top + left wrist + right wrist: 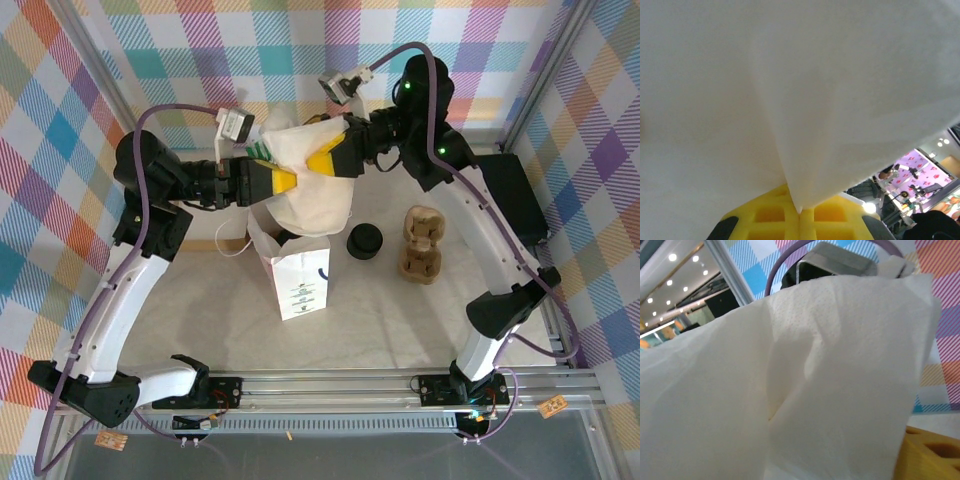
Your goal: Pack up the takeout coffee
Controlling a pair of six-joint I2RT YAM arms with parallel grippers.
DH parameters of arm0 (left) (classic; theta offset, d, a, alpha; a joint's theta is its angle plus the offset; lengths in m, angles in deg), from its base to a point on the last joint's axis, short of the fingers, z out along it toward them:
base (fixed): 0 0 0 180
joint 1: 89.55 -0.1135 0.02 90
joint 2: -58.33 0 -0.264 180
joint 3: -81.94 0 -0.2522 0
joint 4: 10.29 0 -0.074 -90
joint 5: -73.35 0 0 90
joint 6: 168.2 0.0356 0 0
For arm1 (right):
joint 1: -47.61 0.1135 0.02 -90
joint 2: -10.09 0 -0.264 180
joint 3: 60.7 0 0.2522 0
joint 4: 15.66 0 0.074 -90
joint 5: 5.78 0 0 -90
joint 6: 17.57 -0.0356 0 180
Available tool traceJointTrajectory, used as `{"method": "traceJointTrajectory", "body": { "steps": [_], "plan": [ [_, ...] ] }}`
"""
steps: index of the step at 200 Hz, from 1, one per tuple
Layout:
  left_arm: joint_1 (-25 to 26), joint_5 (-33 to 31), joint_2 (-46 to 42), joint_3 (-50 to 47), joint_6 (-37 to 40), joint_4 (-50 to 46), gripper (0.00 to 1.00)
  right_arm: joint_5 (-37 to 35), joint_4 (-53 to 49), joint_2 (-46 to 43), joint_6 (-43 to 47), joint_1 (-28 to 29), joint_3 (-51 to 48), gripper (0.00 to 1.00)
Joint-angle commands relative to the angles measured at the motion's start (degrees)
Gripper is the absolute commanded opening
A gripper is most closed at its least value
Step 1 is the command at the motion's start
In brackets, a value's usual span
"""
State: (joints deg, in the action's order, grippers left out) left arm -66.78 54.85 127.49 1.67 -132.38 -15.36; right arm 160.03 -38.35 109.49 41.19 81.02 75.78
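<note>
Napkin (790, 75): white soft paper with a fine dotted texture, lying right against both wrist lenses. From above it hangs as a crumpled drape between the two grippers, over the open mouth of the paper bag.
Left gripper (800, 214): yellow fingers are pressed together, with a fold of the napkin pinched in the seam between them. In the top view it reaches in from the left and meets the napkin's left edge.
Right gripper (326, 160): comes in from the far right, its yellow tip against the napkin's upper right side. One yellow finger (932, 457) shows at the lower right corner of its wrist view and the rest is behind the paper. The fingers are wide apart; I cannot tell whether they grip the napkin.
Paper bag (303, 283): white with blue print on its front, standing upright at mid-table with its mouth open upward. Its rear part is under the napkin.
Takeout coffee: hidden. A dark shape (291, 237) sits at the bag's mouth just below the napkin's lower edge; I cannot tell whether that is the cup's lid.
Black lids (365, 241): a squat stack on the table just right of the bag, not touching it.
Brown cardboard piece (421, 245): on the table right of the lids, near them but apart.
Table (400, 320): pale surface, bounded by plaid cloth walls.
</note>
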Motion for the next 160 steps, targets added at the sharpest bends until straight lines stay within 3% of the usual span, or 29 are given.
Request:
{"method": "traceJointTrajectory", "body": {
  "steps": [1, 41, 64, 97, 115, 125, 134, 160],
  "plan": [
    [0.8, 2.2, -0.7, -1.0, -2.1, 3.0, 0.0, 4.2, 0.3, 0.5, -0.6, 0.5, 2.1, 0.73],
    [0.8, 3.1, -0.7, -1.1, -2.9, 3.1, 0.0, 6.0, 0.4, 0.8, -1.4, 1.0, 2.5, 0.54],
    [0.9, 3.6, -0.6, -1.4, -2.9, 2.7, 0.0, 5.8, -0.5, 0.4, -0.4, 1.0, 2.2, 0.38],
    [0.7, 3.6, -0.8, -2.0, -2.5, 2.5, 0.0, 4.9, -2.4, -0.3, 1.3, 1.0, 2.2, 0.0],
    [-0.5, 3.5, -1.5, -2.1, -1.3, 1.4, 0.03, 3.6, -4.5, -1.2, 3.9, 1.0, 2.1, 0.0],
    [-2.1, 2.7, -2.4, -2.1, 0.4, -0.9, 0.15, 2.1, -6.9, -1.9, 6.7, 1.0, 2.1, 0.0],
    [-4.0, 1.4, -3.5, -2.0, 3.0, -4.1, 0.38, -0.1, -9.4, -2.6, 9.6, 1.0, 2.1, 0.0],
    [-9.6, -4.4, -8.2, -0.8, 16.0, -18.6, 0.86, -12.0, -17.9, -5.4, 20.4, 1.0, 0.9, 0.0]
  ]
}}
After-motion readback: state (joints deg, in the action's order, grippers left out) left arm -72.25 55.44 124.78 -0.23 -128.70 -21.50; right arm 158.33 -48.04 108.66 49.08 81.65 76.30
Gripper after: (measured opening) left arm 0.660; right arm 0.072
